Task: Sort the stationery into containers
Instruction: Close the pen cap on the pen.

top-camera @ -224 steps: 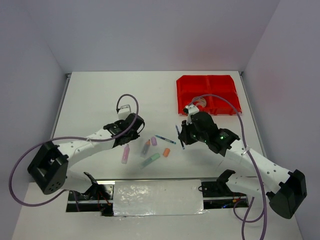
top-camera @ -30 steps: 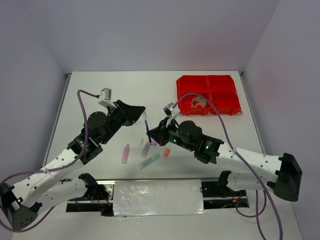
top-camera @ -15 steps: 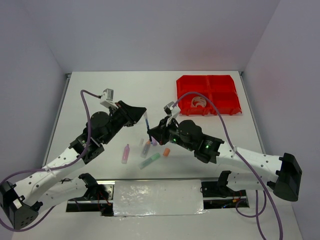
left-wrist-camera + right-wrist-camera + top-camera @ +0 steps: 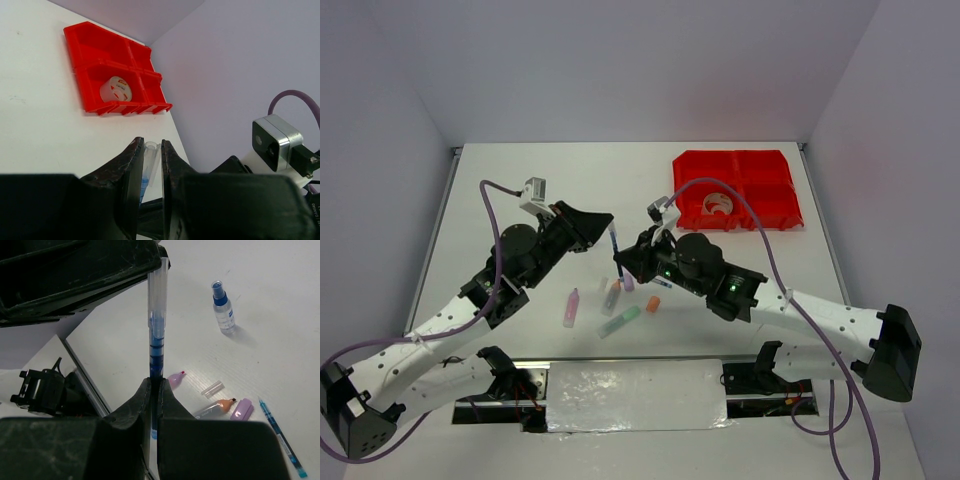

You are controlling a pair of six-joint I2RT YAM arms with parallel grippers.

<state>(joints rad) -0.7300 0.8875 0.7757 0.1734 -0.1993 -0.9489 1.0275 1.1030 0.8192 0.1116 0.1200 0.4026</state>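
Right gripper (image 4: 626, 262) had edged slightly nearer the red bins (image 4: 735, 166) since half a second earlier; top view: blue pen (image 4: 614, 246) spanned between it and the left gripper (image 4: 604, 224), well apart from the bins. Left wrist view: left gripper (image 4: 151, 143) fingers flanked the clear cap of the pen (image 4: 148, 165), contact not discernible; bins (image 4: 107, 107) beyond held a tape roll (image 4: 116, 90). Right wrist view: right gripper (image 4: 154, 381) fingers were clamped on the lower barrel of the pen (image 4: 157, 315).

Open tabletop (image 4: 570, 180) beside red bins (image 4: 738, 170), loose stationery (image 4: 620, 321) beneath held pen (image 4: 614, 246)
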